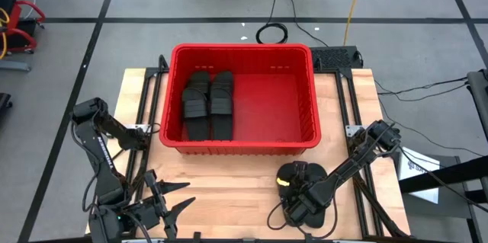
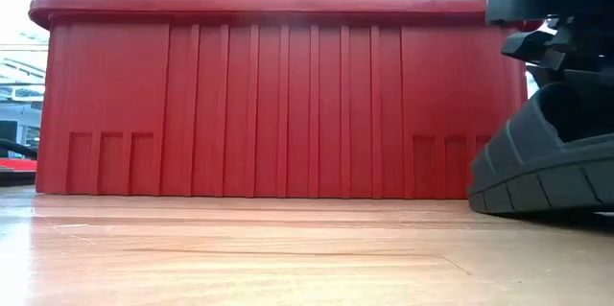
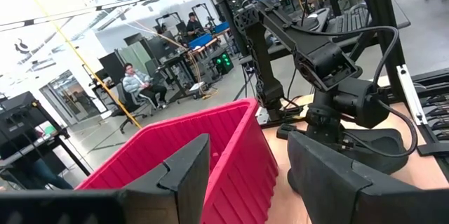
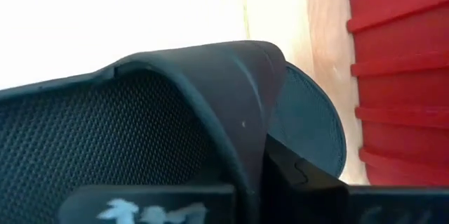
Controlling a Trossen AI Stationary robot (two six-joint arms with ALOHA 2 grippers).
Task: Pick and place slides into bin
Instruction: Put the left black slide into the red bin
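The red bin (image 1: pixel 240 47) stands mid-table and fills the low view (image 2: pixel 269 105). Two black slides (image 1: pixel 197 104) (image 1: pixel 223 104) lie side by side on its floor at the left. A third black slide (image 1: pixel 303 170) lies on the table in front of the bin's right end and also shows in the low view (image 2: pixel 547 167). My right gripper (image 1: pixel 293 197) is down on it, shut on its strap. My left gripper (image 1: pixel 177 196) waits open and empty near the table's front left (image 3: pixel 245 161). My right gripper has the slide's wide strap by its edge (image 4: pixel 245 133). One finger (image 4: pixel 302 182) is outside the strap; the other seems to be under the strap's arch, mostly hidden by it. The gripper comes from above (image 2: pixel 552 18). The slide's sole (image 2: pixel 537 196) rests on the table.
A strip of bare wooden table (image 1: pixel 229 178) lies between the bin's near wall and the front edge. The arms' black frames (image 1: pixel 145 136) (image 1: pixel 354 132) flank the bin. Cables lie on the floor behind. People sit far off in the room (image 3: pixel 137 83).
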